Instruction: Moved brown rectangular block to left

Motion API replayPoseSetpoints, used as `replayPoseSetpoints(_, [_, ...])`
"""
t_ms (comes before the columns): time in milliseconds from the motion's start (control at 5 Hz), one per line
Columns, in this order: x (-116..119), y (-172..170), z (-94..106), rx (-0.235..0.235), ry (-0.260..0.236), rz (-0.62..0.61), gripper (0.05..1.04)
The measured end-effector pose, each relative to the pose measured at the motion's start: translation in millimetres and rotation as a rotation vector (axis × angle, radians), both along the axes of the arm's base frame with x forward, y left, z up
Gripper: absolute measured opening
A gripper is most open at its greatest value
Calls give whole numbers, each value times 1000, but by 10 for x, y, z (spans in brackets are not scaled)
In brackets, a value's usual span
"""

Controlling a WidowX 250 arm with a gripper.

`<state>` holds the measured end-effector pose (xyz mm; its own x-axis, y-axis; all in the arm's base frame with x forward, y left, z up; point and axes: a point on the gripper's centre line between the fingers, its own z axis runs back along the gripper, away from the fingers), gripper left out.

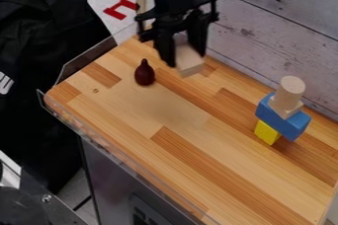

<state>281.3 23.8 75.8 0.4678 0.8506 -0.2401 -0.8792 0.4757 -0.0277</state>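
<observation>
Jaws parted by the block's width, closed on the light brown rectangular block [190, 66]; one finger on each side, block's lower end sticking out below them. Gripper [186, 59] points down, at upper middle of view, over the far part of the wooden tabletop [165, 108]. Black arm comes in from top edge. Dark red pear-shaped toy [145, 74] stands upright on the wood, near the gripper, left of it and a bit lower in view, narrow tip up. Stack over at right side, well apart from both: yellow block [267, 132] at bottom, blue block [293, 124] lying tilted across it, then a small tan block [284, 105], pale wooden cylinder [291, 87] upright on top. Clear plastic edging [86, 61] along the table's left side. Pale plank wall [264, 31] behind, black cloth [39, 46] at left, red bracket-shaped piece [117, 11] beyond the table's far left.
</observation>
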Motion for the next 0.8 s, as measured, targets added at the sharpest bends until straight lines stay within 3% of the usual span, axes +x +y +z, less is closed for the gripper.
replayPoseSetpoints(200, [-93,120,-208,63,26,-24,560])
replayPoseSetpoints(400, [-51,141,-352,76,19,28,560])
replayPoseSetpoints(600, [22,120,-478,93,58,-10,560])
replayPoseSetpoints(800, [119,-18,-557,86,52,-78,560])
